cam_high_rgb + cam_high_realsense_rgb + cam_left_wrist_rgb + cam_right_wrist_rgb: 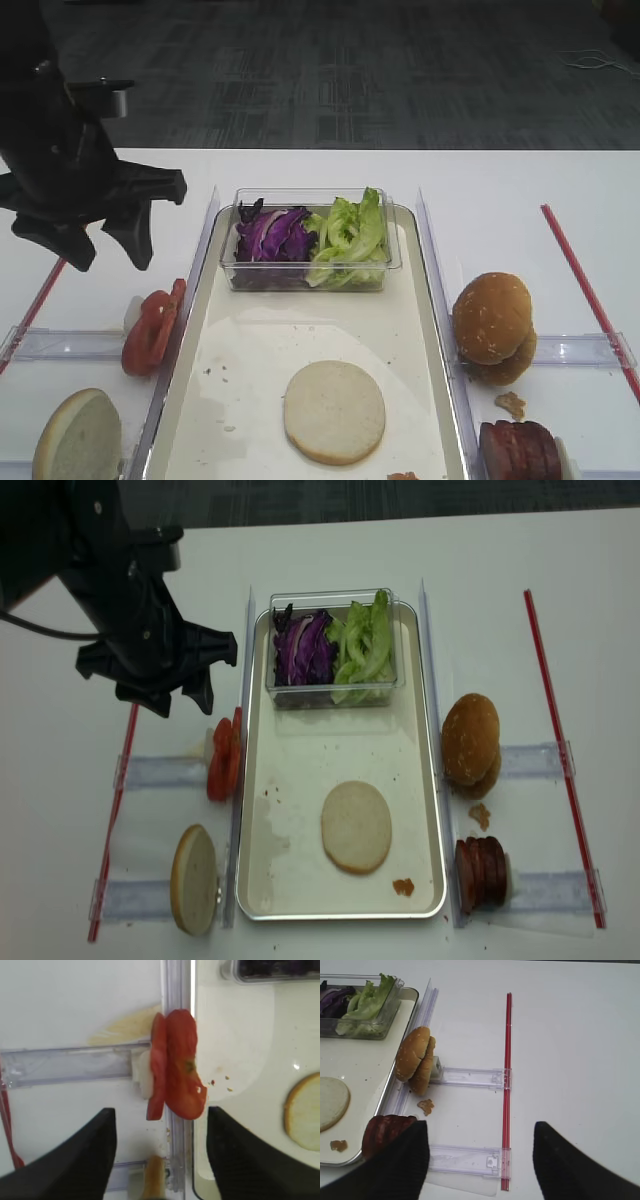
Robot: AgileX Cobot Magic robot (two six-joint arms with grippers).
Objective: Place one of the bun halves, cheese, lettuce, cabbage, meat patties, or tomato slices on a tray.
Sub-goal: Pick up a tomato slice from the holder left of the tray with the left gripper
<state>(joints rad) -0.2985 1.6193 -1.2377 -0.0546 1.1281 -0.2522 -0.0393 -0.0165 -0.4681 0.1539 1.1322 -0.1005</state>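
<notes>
Left claw (pixel 157 1152) is hovering released, well above and to the left of the upright tomato slices (pixel 176 1079) at the tray's (pixel 190 350) 9 o'clock rim.

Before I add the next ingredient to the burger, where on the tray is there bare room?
The tray is bare between the clear box and the bun half, and on both sides of that bun. Its far end is crowded by the box holding cabbage and lettuce.
</notes>
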